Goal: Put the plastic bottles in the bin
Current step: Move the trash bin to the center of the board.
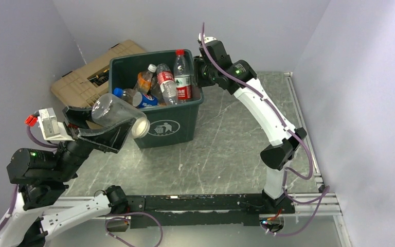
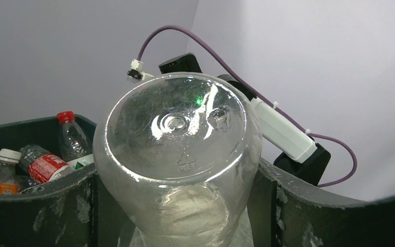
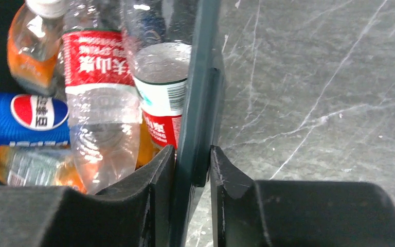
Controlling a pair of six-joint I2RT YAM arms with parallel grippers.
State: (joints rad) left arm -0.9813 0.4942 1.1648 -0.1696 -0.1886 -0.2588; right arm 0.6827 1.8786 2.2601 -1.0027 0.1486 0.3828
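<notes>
Grey marbled tabletop [image 1: 226,149] w/ plain grey walls [image 1: 267,31] around it. Nearest, on the left side, the left gripper [image 1: 110,119] was clamped across the mid-body of a large clear plastic bottle [image 1: 117,116]. It held the bottle off the table at the near-left corner of the dark green square plastic bin [image 1: 169,131], well above rim height.

Bottle looked empty: prob. very light, thin-walled & springy, so it would dent under a hard squeeze, and smooth enough to slip. Mid-body seemed the right hold. Long axis tilted steeply, base up, slanting left to right in the top view, w/ the moulded base back toward the wrist & the pale end toward the bin.

Inside the bin, several small labelled plastic bottles [image 1: 164,85] lay jumbled, some upright. Farther on, the right gripper [image 3: 192,154] was pinched onto the bin's right wall, one finger inside, one outside. Behind the bin sat a tan ribbed hard case [image 1: 82,82].
</notes>
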